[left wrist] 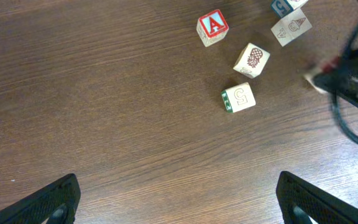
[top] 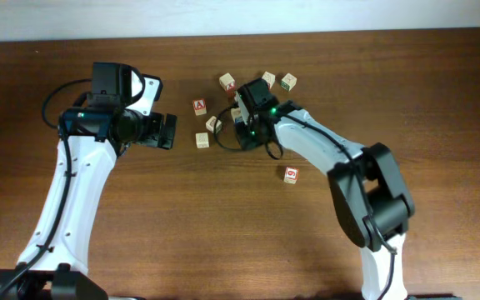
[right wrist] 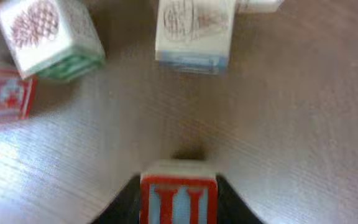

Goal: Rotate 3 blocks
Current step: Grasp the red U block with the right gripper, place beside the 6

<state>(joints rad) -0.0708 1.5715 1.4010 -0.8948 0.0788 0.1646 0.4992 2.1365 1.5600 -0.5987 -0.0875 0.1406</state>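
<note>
In the right wrist view a pale block with a red "U" (right wrist: 179,198) sits between my right gripper's (right wrist: 179,205) dark fingers (right wrist: 124,204), which press against both its sides. Just ahead of it lies the blue-trimmed block (right wrist: 194,31), also seen partly beside the right gripper (top: 242,123) from overhead as the blue-trimmed block (top: 237,112). The U block is hidden under the arm in the overhead view. The block with the red "6"-like mark (top: 291,175) lies alone, nearer the front. My left gripper (top: 167,131) hovers wide open over bare wood, holding nothing (left wrist: 185,202).
A red "A" cube (top: 199,107), a pineapple cube (top: 213,124) and a green-edged cube (top: 202,140) lie between the two grippers. Three more cubes (top: 268,79) sit behind the right gripper. A black cable (left wrist: 353,124) loops by the right arm.
</note>
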